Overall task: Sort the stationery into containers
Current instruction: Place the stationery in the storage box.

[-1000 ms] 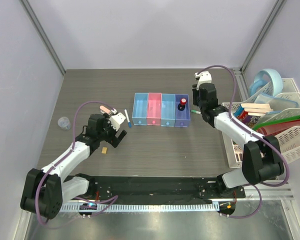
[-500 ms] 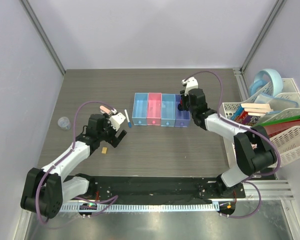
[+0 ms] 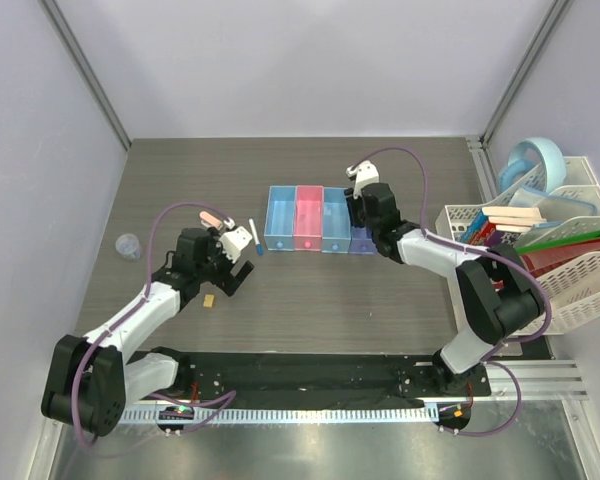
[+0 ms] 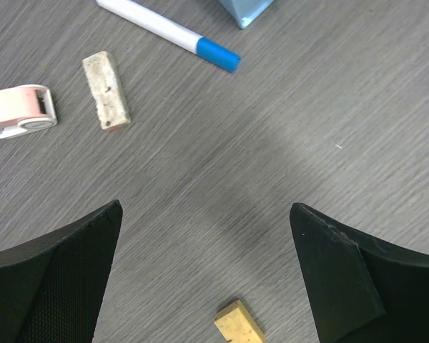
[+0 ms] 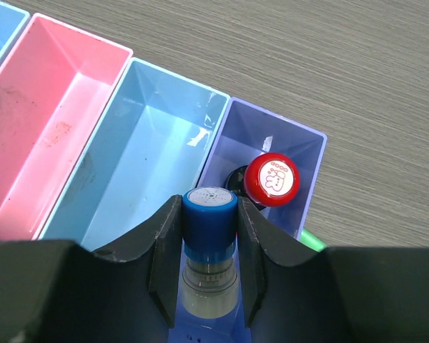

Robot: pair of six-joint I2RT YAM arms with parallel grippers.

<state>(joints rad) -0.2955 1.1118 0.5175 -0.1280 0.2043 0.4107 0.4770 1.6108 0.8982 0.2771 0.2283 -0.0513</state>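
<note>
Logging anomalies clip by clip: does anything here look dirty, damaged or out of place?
Only minor things. The pink bin has brownish smudges on its floor, and the off-white block lying beside the blue-capped pen looks rough and crumbly at its edges. Nothing looks spilled.

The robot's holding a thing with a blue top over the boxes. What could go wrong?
1. The right pincer holds the blue-capped item roughly over the wall between the light blue bin and the dark blue bin. Let go there, it might hit the rim and land in the wrong bin or bounce out.
2. The red-capped stamp stands in the dark blue bin, close by. A drop there might knock it over.
</note>
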